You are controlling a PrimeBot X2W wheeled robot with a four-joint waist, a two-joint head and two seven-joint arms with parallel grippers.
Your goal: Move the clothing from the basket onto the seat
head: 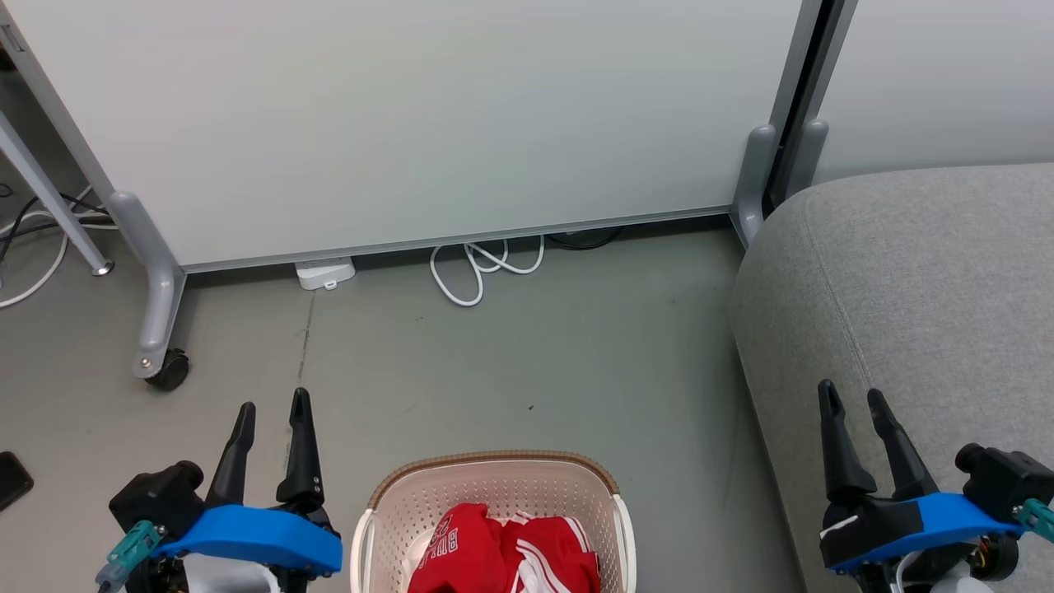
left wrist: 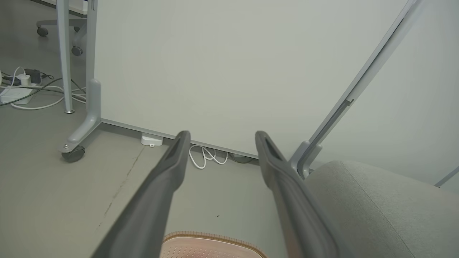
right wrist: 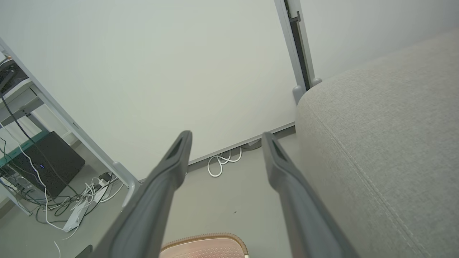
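Note:
The cream basket (head: 494, 486) with its brown rim stands on the floor at the bottom centre of the head view. Inside it lies the red clothing (head: 502, 552), one piece with white lettering, one with white stripes. The grey seat (head: 906, 280) fills the right side, apart from the basket. My left gripper (head: 273, 405) hangs open to the left of the basket, nothing between its fingers. My right gripper (head: 852, 397) is open over the seat's near edge, also empty. The basket rim (left wrist: 211, 238) (right wrist: 204, 239) shows at the bottom of both wrist views, between the spread fingers (left wrist: 161, 190) (right wrist: 161, 186).
A white partition panel (head: 412, 123) on castor feet (head: 169, 369) stands straight ahead. A coiled white cable (head: 482, 268) and a white power strip (head: 325, 272) lie at its base. More cables and a table leg (head: 49, 198) are at the far left. Bare grey floor (head: 527, 362) lies beyond the basket.

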